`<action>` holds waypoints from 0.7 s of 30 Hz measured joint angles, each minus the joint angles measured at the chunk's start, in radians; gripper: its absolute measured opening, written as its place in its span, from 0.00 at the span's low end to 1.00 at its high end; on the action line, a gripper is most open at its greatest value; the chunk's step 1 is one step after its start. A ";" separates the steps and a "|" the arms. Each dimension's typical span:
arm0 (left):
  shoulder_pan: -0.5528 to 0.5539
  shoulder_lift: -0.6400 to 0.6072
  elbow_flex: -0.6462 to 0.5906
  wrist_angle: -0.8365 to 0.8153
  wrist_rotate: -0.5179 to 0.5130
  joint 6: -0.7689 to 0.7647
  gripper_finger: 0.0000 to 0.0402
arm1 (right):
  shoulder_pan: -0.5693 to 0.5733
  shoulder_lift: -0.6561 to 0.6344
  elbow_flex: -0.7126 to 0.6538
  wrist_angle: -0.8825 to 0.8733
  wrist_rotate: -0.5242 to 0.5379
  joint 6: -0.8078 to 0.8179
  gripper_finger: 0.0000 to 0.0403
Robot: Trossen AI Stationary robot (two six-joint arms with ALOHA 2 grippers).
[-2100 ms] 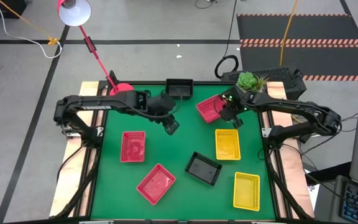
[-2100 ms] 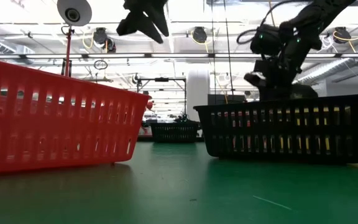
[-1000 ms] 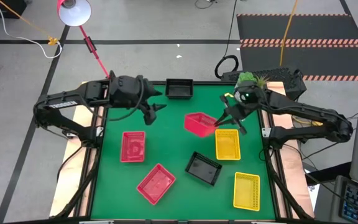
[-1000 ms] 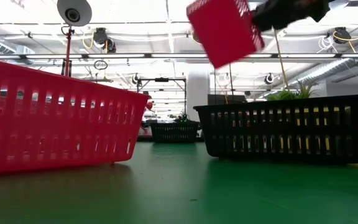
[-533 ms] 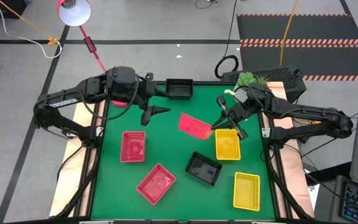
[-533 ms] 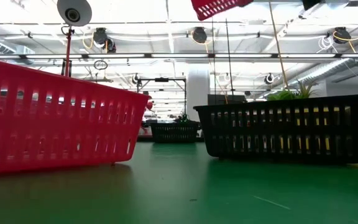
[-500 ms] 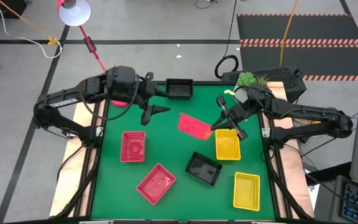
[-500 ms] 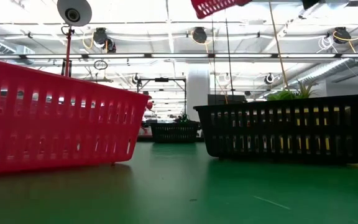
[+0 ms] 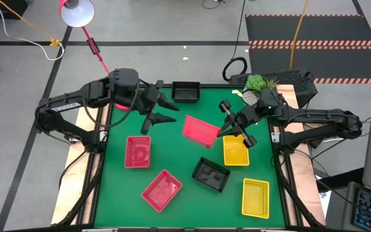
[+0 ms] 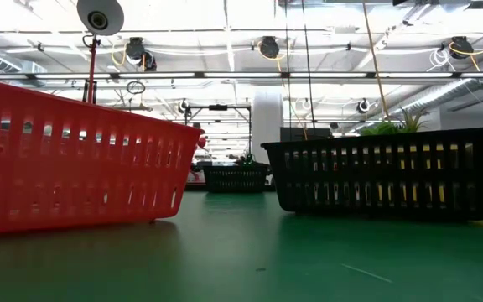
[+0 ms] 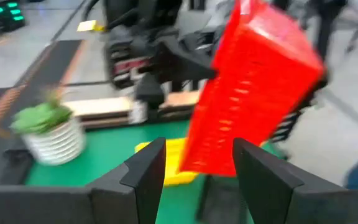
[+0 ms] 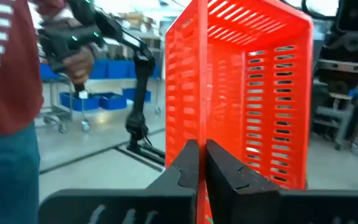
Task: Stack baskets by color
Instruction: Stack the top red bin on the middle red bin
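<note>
A red basket [image 9: 199, 131] hung in the air above the middle of the green table [image 9: 179, 154], pinched by one rim in the closed right claw [image 9: 224, 131]. The basket stretched away from that claw toward the left claw [image 9: 167, 111], its long side sloping down to the right claw's side. The left claw hovered just beyond the basket's free end, its fingers apart and empty; in the left wrist view the basket filled the space straight ahead of them. The left claw was therefore the nearer one for taking the free end. Two more red baskets [image 9: 138, 151] lay flat on the table below the left claw, well apart from the lifted one.
</note>
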 joint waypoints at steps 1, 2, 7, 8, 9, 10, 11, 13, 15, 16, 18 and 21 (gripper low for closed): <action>-0.004 0.002 0.000 0.012 0.016 -0.014 0.47 | 0.002 0.006 0.000 0.027 -0.008 0.016 0.00; -0.009 0.004 0.000 0.022 0.019 -0.025 0.47 | 0.006 0.011 0.000 0.051 -0.013 0.024 0.00; -0.017 0.007 0.000 0.037 0.029 -0.067 0.47 | 0.046 0.011 0.000 0.088 -0.030 0.023 0.00; -0.017 0.007 0.000 0.066 0.050 -0.091 0.47 | 0.057 0.011 0.000 0.088 -0.030 0.018 0.00; -0.017 0.008 0.000 0.101 0.075 -0.116 0.47 | 0.067 0.012 0.000 0.087 -0.030 0.015 0.00; -0.016 0.015 0.000 0.138 0.104 -0.142 0.47 | 0.077 0.012 0.000 0.086 -0.030 0.015 0.00; -0.016 0.023 0.000 0.179 0.133 -0.170 0.47 | 0.088 0.016 0.000 0.087 -0.030 0.015 0.00; -0.017 0.036 0.000 0.217 0.168 -0.228 0.47 | 0.107 0.025 0.000 0.098 -0.030 0.016 0.00; -0.022 0.054 0.000 0.232 0.183 -0.240 0.47 | 0.122 0.035 0.000 0.108 -0.025 0.016 0.00; -0.026 0.056 0.000 0.219 0.183 -0.232 0.47 | 0.126 0.041 0.000 0.118 -0.019 0.017 0.00; -0.026 0.057 0.000 0.181 0.161 -0.183 0.47 | 0.131 0.052 0.000 0.143 -0.004 0.023 0.00; -0.025 0.055 0.000 0.113 0.086 -0.073 0.47 | 0.131 0.069 0.000 0.159 0.006 0.034 0.00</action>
